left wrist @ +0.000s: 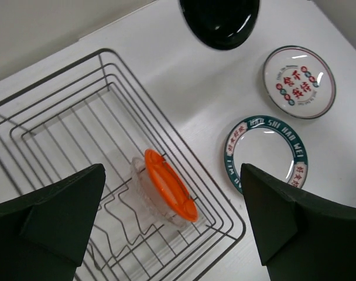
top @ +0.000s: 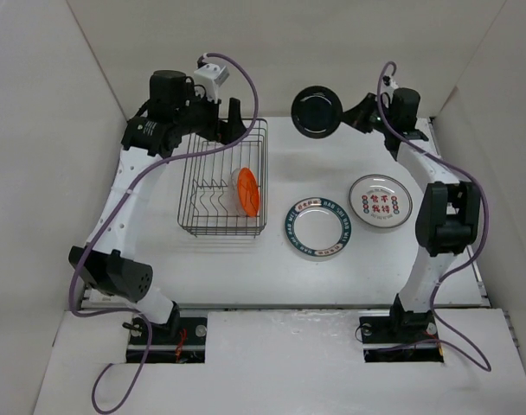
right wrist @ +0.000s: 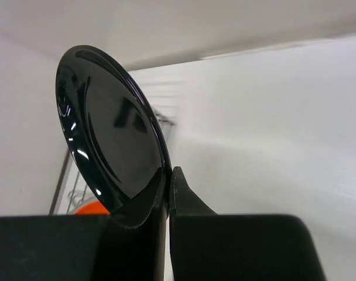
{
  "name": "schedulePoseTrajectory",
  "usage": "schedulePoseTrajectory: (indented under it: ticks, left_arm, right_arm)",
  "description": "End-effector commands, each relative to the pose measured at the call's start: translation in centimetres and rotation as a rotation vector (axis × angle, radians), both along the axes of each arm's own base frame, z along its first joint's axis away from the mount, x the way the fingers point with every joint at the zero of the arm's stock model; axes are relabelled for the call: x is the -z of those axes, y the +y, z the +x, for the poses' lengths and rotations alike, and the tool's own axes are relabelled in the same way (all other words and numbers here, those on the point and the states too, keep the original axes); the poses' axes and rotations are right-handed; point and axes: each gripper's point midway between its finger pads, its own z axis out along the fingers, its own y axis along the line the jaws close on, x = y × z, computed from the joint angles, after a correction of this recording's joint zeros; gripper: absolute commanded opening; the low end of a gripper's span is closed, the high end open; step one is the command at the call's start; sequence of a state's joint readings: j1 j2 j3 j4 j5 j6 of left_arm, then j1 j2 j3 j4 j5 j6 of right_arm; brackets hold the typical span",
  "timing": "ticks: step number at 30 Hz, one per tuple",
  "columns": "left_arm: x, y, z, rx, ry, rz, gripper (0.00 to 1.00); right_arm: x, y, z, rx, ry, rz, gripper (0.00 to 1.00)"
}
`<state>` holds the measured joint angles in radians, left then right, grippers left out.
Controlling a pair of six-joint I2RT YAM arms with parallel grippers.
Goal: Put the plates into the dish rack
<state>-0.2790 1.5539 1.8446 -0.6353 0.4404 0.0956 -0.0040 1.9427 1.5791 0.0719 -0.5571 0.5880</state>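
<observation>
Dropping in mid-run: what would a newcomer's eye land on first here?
The black plate, pinched by its rim in the right gripper, hangs in the air at the far side. An orange plate stands on edge in the dish rack, while the teal-rimmed plate and the red-lettered plate lie flat to its right.

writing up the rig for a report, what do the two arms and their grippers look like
The left arm and right arm have white links with black joint housings, and a purple cable runs alongside each. The left gripper and right gripper have black, wedge-shaped fingers. No markings are legible.
</observation>
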Motion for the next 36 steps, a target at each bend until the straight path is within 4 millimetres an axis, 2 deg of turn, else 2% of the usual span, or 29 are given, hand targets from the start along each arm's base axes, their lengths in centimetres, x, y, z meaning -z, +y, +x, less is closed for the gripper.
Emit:
schedulePoseTrajectory:
  ticks: [1,2,4,7,8,10,11,14,18,19,20,22,23,26,29,31,33,34,35,36]
  left_arm:
    - [-3.4,-2.7,-0.5,0.159,-0.089,-0.106,0.99]
    - [-3.1,-2.8,0.1,0.159,-0.091,-0.106,0.99]
    - [-2.7,-3.2,0.8,0.167,-0.087,-0.109,0.99]
    - [-2.0,-3.2,1.3,0.155,-0.071,-0.11,0.99]
    - [-2.3,-3.2,1.5,0.156,-0.085,-0.112,0.99]
    - [-1.2,-3.3,1.7,0.152,-0.064,-0.115,0.99]
    - [-1.6,-3.4,1.9,0.152,-0.08,-0.118,0.99]
    - [-0.9,-3.4,2.4,0.135,-0.062,-0.127,0.96]
    - [-0.5,-3.4,2.3,0.134,-0.053,-0.126,0.79]
    - [-0.6,-3.6,2.2,0.144,-0.052,-0.13,0.6]
    - [-0.6,-3.7,2.1,0.154,-0.051,-0.134,0.48]
    - [-0.3,-3.8,1.9,0.161,-0.04,-0.135,0.23]
    - [-0.3,-3.8,1.9,0.162,-0.04,-0.135,0.18]
    - [0.2,-4.1,1.4,0.196,-0.024,-0.14,0.17]
    - [1.0,-4.3,1.1,0.213,0.0,-0.144,0.11]
    - [0.5,-4.4,0.7,0.222,-0.009,-0.15,0.0]
    - [0.1,-4.2,0.7,0.211,-0.02,-0.147,0.0]
    - [-0.3,-3.6,0.6,0.17,-0.031,-0.14,0.0]
    - [-0.7,-3.1,0.8,0.126,-0.04,-0.146,0.0]
    - [-1.1,-2.4,1.1,0.071,-0.054,-0.142,0.0]
  right_arm:
    - [-7.5,6.2,-3.1,-0.228,-0.276,-0.028,0.0]
    - [-8.7,7.5,-4.5,-0.264,-0.326,-0.023,0.0]
    - [-9.7,10.2,-6.5,-0.334,-0.368,-0.012,0.0]
    - [-11.0,12.1,-8.7,-0.4,-0.399,0.013,0.0]
    - [-11.0,13.3,-9.5,-0.434,-0.4,0.019,0.0]
    - [-11.9,14.5,-10.8,-0.471,-0.428,0.027,0.0]
    - [-11.3,15.6,-11.6,-0.503,-0.414,0.032,0.0]
    - [-11.3,16.2,-13.0,-0.523,-0.441,0.031,0.0]
    - [-11.4,16.2,-13.5,-0.53,-0.436,0.057,0.0]
    - [-11.6,16.2,-13.5,-0.53,-0.446,0.057,0.0]
    - [-11.4,16.3,-13.8,-0.539,-0.434,0.071,0.0]
    - [-12.6,16.3,-14.1,-0.538,-0.478,0.092,0.0]
    - [-12.9,16.4,-14.4,-0.548,-0.476,0.111,0.0]
    - [-14.0,16.7,-15.0,-0.557,-0.503,0.129,0.0]
    - [-14.6,17.2,-15.4,-0.568,-0.507,0.148,0.0]
    - [-15.4,17.5,-15.7,-0.578,-0.528,0.159,0.0]
    - [-15.4,17.9,-16.0,-0.587,-0.521,0.168,0.0]
    - [-15.4,17.9,-16.0,-0.587,-0.521,0.168,0.02]
    - [-15.5,18.2,-16.1,-0.583,-0.521,0.171,0.19]
    - [-15.5,18.2,-15.9,-0.571,-0.521,0.171,0.55]
